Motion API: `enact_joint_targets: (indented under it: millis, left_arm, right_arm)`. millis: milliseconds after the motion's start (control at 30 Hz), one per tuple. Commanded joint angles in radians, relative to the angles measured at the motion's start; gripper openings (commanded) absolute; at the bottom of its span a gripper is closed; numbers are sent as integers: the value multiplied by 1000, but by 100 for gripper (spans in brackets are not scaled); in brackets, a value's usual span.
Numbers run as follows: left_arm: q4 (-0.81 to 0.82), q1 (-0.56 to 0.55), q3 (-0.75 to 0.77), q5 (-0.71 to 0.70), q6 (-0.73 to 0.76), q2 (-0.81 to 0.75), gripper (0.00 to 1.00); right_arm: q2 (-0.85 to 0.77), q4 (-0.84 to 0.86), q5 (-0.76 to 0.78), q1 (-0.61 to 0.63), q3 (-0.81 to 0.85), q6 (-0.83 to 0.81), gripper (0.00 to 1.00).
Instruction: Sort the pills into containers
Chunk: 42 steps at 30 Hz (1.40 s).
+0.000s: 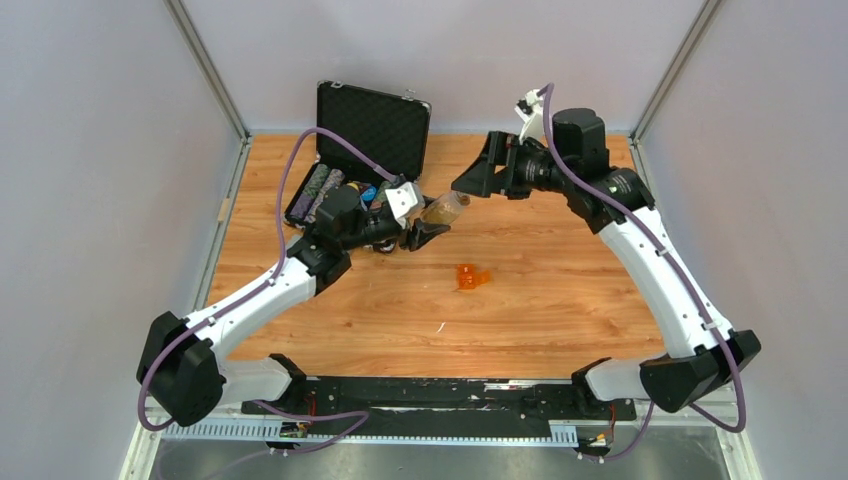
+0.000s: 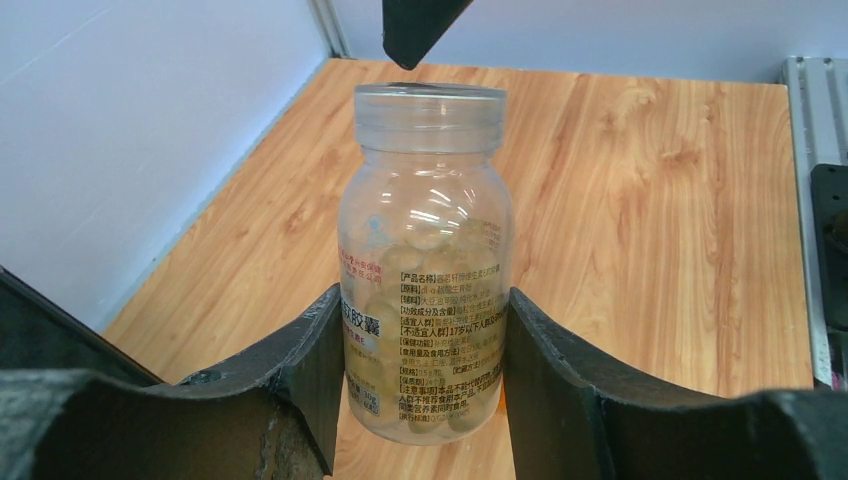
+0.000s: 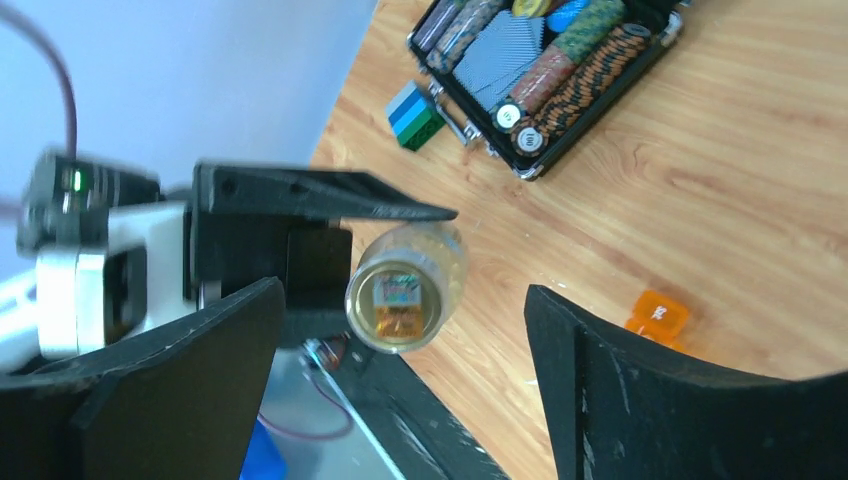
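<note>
Left gripper (image 1: 420, 235) is clamped on the lower body of the bottle (image 2: 425, 265). It is held off the table, about at the centre, with pills (image 2: 405, 235) inside. Right gripper (image 1: 476, 168) stands released, jaws wide, facing the bottle's top. Judged light, rigid, smooth, slip-prone; grip mid-body. Containers (image 1: 470, 277) lie at centre, small and easily knocked.

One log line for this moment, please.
left gripper: shut on clear plastic pill bottle | right gripper: open, facing bottle's end, not touching | small translucent orange compartment box: on table, untouched
</note>
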Motion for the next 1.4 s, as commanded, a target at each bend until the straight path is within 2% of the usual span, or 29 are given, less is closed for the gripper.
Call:
enact_joint_targets:
  millis: [0, 200, 300, 600, 767, 900, 1067, 1167, 1200, 1233, 1300, 1367]
  left_arm:
    - [6, -2, 53, 69, 14, -21, 0]
    - [1, -2, 56, 171, -2, -19, 0]
    - [0, -2, 58, 206, -1, -21, 0]
    - [-3, -2, 72, 255, 4, -14, 0]
    - [-4, -2, 76, 255, 11, -11, 0]
    - [2, -2, 81, 238, 8, -2, 0]
    - [50, -2, 77, 183, -8, 17, 0]
    - [65, -2, 70, 150, -2, 23, 0]
    - [70, -3, 68, 133, 0, 23, 0]
    - [70, -3, 64, 126, 2, 22, 0]
    - [72, -3, 59, 105, 6, 22, 0]
    - [67, -2, 56, 83, 13, 22, 0]
  right_arm:
    - [-78, 63, -238, -2, -50, -340, 92]
    - [-124, 2, -324, -2, -94, -581, 92]
    - [-122, -39, -317, -2, -90, -633, 88]
    - [-95, -64, -339, -2, -80, -665, 64]
    - [-69, -64, -326, -2, -60, -624, 50]
    - [-52, -23, -314, 11, -61, -513, 33]
    - [-43, 130, -134, 88, -112, -217, 29]
    - [-21, 176, 6, 136, -113, -22, 20]
    - [-13, 174, 65, 146, -106, 45, 13]
    - [-5, 165, 122, 149, -98, 136, 1]
    - [13, 119, 189, 148, -87, 266, 0]
    - [43, 86, 188, 147, -55, 262, 9]
